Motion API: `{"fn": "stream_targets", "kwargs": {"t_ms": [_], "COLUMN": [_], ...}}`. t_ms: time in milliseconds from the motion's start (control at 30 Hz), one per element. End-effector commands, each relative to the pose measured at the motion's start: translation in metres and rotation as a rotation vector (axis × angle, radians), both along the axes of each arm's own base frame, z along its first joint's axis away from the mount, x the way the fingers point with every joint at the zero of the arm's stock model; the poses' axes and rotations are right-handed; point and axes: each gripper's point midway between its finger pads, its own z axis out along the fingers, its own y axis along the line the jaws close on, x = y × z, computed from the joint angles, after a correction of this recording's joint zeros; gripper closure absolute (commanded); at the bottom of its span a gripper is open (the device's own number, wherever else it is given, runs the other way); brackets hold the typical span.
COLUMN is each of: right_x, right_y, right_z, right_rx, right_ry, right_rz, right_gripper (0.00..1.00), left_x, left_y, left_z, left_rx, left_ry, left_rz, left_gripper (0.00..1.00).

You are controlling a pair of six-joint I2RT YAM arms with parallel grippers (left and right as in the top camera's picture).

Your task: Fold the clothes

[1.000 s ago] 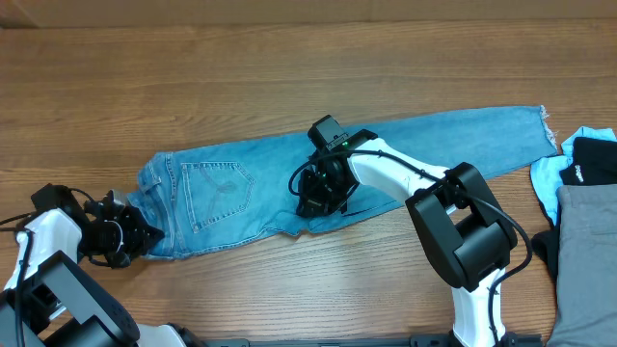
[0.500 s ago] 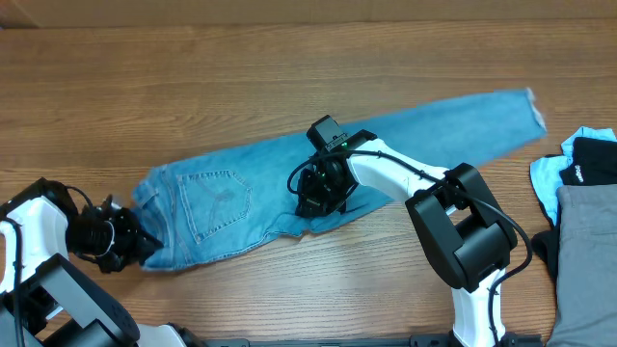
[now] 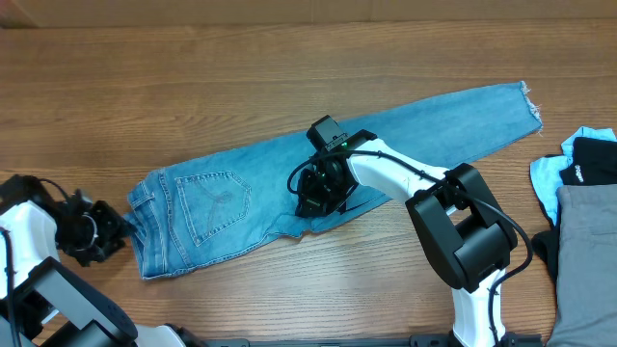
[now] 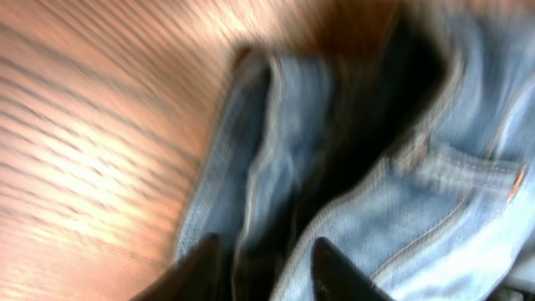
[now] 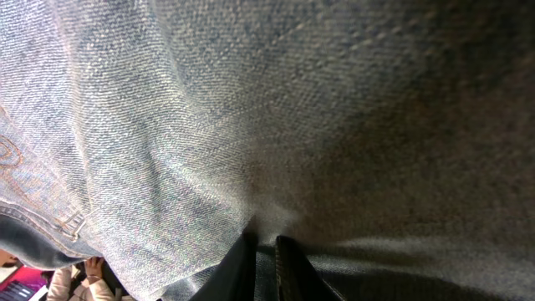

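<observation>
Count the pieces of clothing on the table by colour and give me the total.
light-blue denim jeans: 1
pale-blue garment: 1
black garment: 1
grey garment: 1
Total: 4

Wooden table (image 3: 193, 58), bare grain, brown. At its right edge, a heap: grey garment (image 3: 586, 260), nearest the front; black garment (image 3: 593, 159) behind it, bearing small white lettering; pale-blue garment (image 3: 547, 183) partly under both.
</observation>
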Motion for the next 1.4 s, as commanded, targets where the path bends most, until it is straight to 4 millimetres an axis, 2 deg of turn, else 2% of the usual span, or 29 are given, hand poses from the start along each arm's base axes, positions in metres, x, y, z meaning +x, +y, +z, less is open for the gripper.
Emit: {"fn": "stream_targets", "kwargs": {"t_ms": [0, 100, 233, 400, 467, 567, 667, 733, 867, 967, 1067, 1100, 1167, 1233, 1367], "right_x": [-0.001, -0.001, -0.002, -0.001, -0.001, -0.001, 0.0, 0.003, 0.02, 0.037, 0.054, 0.058, 0.063, 0.067, 0.066], "right_y": [-0.015, -0.015, -0.019, -0.02, -0.02, -0.02, -0.022, -0.025, -0.034, -0.039, -0.046, -0.047, -0.051, -0.056, -0.063], "right_z": [-0.018, -0.018, -0.019, -0.02, -0.02, -0.02, -0.02, -0.019, -0.005, 0.019, 0.05, 0.061, 0.079, 0.092, 0.096], "right_rx": [-0.106, -0.106, -0.128, -0.132, -0.134, -0.133, -0.134, -0.132, -0.105, -0.086, -0.081, -0.068, -0.049, -0.038, -0.044], "right_ry": [-0.024, -0.025, -0.021, -0.026, -0.027, -0.029, -0.025, -0.021, -0.076, -0.158, -0.269, -0.304, -0.354, -0.382, -0.375], "right_rz": [-0.005, -0.006, -0.006, -0.008, -0.008, -0.007, -0.012, -0.025, 0.004, 0.025, 0.041, 0.051, 0.051, 0.039, 0.026], "right_gripper": [0.87, 0.87, 0.87, 0.87, 0.87, 0.86, 0.86, 0.83, 0.77, 0.73, 0.68, 0.67, 0.65, 0.63, 0.63], "left_x": [0.013, 0.019, 0.012, 0.01, 0.014, 0.033, 0.062, 0.087, 0.138, 0.159, 0.161, 0.159, 0.153, 0.146, 0.141], "left_y": [0.016, 0.016, 0.004, 0.002, 0.005, 0.018, 0.028, 0.032, 0.034, 0.035, 0.024, 0.019, 0.01, 0.004, -0.024], "left_z": [0.006, -0.003, -0.029, -0.062, -0.072, -0.081, -0.073, -0.06, -0.012, 0.026, 0.053, 0.056, 0.052, 0.039, 0.021], "left_rx": [0.062, 0.067, 0.029, 0.004, 0.009, 0.04, 0.053, 0.037, -0.039, -0.092, -0.171, -0.181, -0.165, -0.129, -0.121], "left_ry": [-0.055, -0.074, -0.025, 0.002, -0.004, -0.065, -0.202, -0.321, -0.593, -0.69, -0.686, -0.671, -0.622, -0.551, -0.497], "left_rz": [0.035, 0.035, 0.023, 0.037, 0.038, 0.069, 0.085, 0.098, 0.055, 0.014, -0.04, -0.067, -0.121, -0.152, -0.258], "left_gripper": [0.88, 0.96, 0.96, 0.96, 0.96, 0.96, 0.96, 0.96, 0.96, 0.95, 0.89, 0.87, 0.77, 0.7, 0.56]}}
